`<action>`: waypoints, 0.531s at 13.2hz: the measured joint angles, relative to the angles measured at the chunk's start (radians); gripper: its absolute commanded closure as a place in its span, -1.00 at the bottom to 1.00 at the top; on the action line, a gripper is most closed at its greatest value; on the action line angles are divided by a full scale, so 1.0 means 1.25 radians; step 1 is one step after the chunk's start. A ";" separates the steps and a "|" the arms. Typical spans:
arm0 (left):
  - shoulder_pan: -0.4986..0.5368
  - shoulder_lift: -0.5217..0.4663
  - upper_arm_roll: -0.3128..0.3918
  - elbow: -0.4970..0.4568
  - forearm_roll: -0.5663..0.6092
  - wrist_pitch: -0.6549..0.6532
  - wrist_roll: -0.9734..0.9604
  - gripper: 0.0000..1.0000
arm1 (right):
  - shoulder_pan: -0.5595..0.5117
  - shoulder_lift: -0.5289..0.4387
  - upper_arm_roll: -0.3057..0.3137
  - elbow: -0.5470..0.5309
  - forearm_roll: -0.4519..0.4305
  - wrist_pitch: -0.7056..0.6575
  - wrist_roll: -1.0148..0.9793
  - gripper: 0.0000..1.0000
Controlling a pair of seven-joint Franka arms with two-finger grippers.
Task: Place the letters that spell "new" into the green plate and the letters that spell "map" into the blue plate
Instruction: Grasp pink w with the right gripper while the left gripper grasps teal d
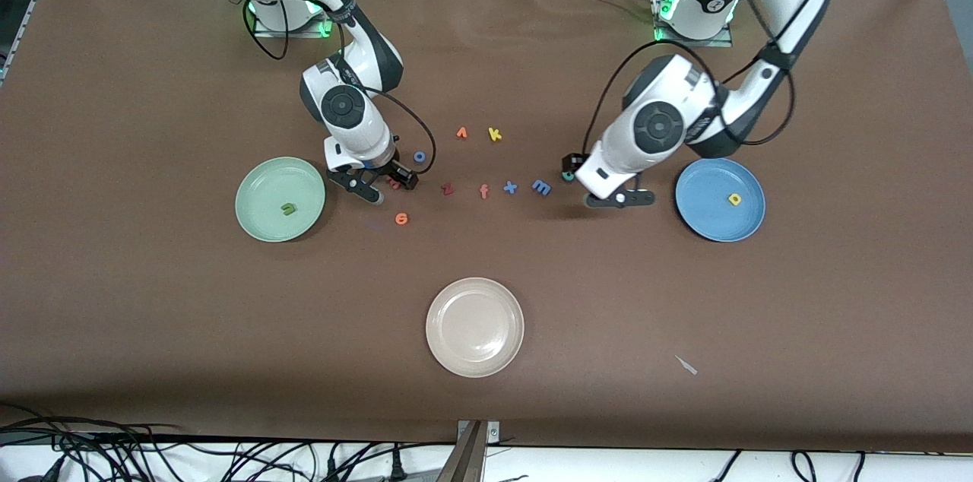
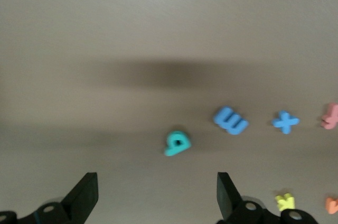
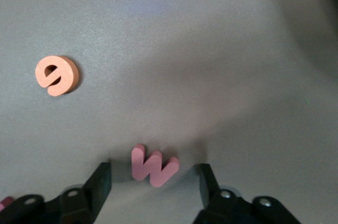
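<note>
Presently the right gripper (image 3: 153, 182) sits low over the table beside the green plate (image 1: 258, 220), jaws apart either side of the pinkish-red w (image 3: 153, 166), not yet gripping; a slightly skewed close could tip or flick it away. The left gripper (image 2: 157, 195), jaws wide and empty, hovers over the teal a (image 2: 177, 143), near the blue plate (image 1: 703, 220).

Pinkish-red foam letter w (image 3: 154, 167) mostly hidden under right pincer (image 1: 378, 190) in front view. Teal foam letter a (image 2: 177, 143) blurred, half covered by left arm. Salmon foam letter f (image 2: 331, 117) cut by edge.
</note>
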 measured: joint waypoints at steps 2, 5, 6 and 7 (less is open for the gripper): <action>-0.021 0.043 0.002 -0.002 0.059 0.028 -0.046 -0.95 | 0.000 0.002 -0.004 0.000 -0.004 0.004 0.000 -0.21; -0.030 0.110 0.003 -0.003 0.165 0.072 -0.138 -0.95 | 0.000 0.002 -0.009 0.001 -0.014 0.005 0.000 0.35; -0.033 0.128 0.003 -0.002 0.182 0.088 -0.157 -0.92 | 0.000 0.001 -0.009 0.001 -0.018 0.006 0.000 0.46; -0.037 0.141 0.003 -0.002 0.192 0.101 -0.171 -0.88 | 0.000 -0.001 -0.009 0.002 -0.019 0.005 0.000 0.54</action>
